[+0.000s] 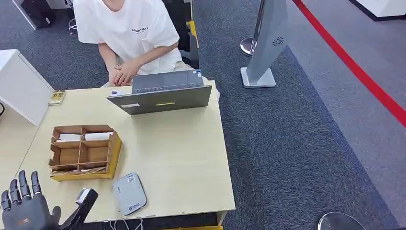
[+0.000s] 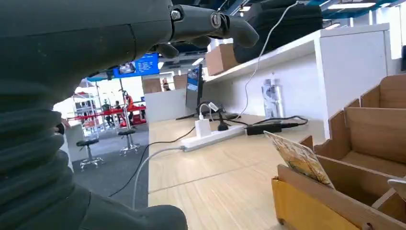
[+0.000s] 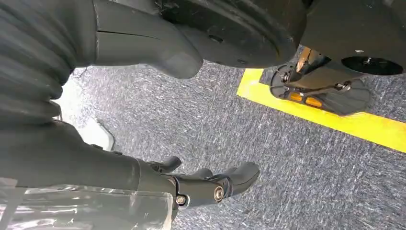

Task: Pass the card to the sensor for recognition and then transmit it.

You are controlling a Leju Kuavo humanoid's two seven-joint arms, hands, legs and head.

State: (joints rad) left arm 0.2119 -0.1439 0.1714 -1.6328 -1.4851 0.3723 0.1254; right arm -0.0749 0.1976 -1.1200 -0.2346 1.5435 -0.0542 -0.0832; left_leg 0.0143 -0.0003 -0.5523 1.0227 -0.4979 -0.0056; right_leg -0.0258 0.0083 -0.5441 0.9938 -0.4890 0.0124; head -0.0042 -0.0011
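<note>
"ESSENTIALS" printed across chest of person's white T-shirt [image 1: 125, 26] (small dark lettering), no other text legible

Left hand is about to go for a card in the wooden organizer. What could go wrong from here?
1. The card leans loosely on the wooden organizer front wall; the open left hand could knock it flat.
2. The organizer looks light and may slide when pushed.
3. The sensor lies near the table edge, with a cable below; a sweep could shove it off.
</note>
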